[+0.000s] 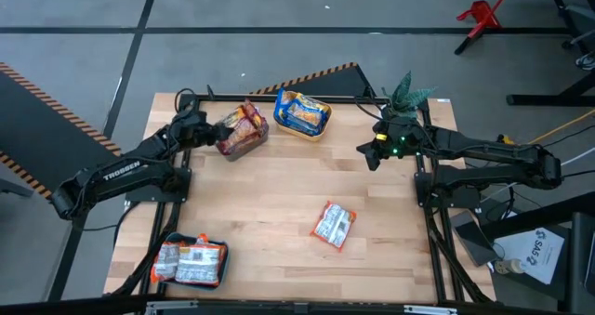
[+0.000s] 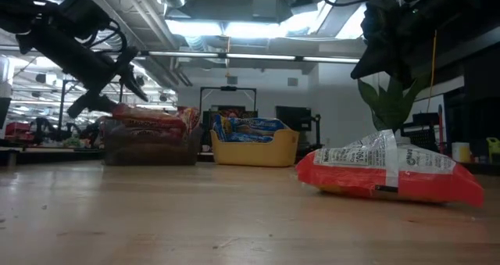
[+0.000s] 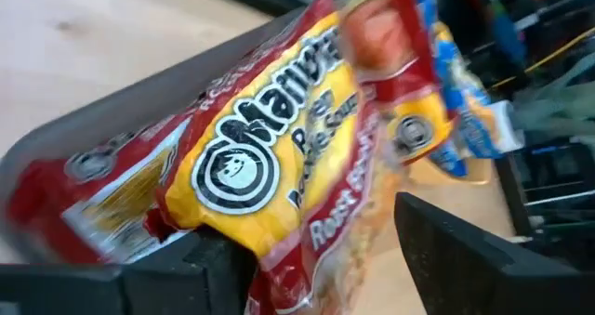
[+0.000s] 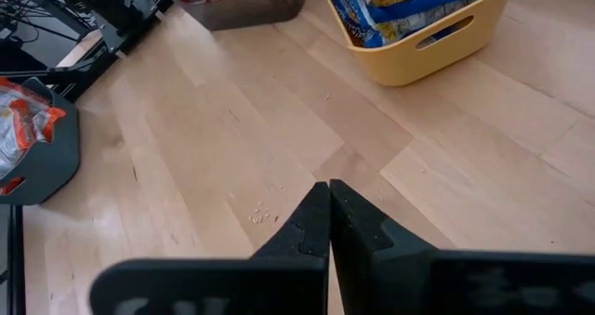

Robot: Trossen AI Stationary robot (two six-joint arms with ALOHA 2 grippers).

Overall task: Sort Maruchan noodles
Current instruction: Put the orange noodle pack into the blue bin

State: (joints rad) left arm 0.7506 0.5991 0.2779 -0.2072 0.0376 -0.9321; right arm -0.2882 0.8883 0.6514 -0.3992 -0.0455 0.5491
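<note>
My left gripper hangs open over the grey bin near the table's far edge, left of centre. The bin is piled with orange-red Maruchan packets. The top packet lies between the spread fingers. My right gripper is shut and hovers above bare wood at the far right. One orange-red and silver packet lies flat on the table right of centre. Blue-yellow packets fill the yellow bin. My left gripper stands open, slanting down over the top orange-red packet in the grey bin, one finger on each side of it. Whether a finger touches the packet, I cannot tell. The packet rests on the pile in the bin.
A dark teal bin with silver-white packets sits at the table's near left corner. A small plant stands at the far right corner. Open wood lies across the middle and near right of the table.
</note>
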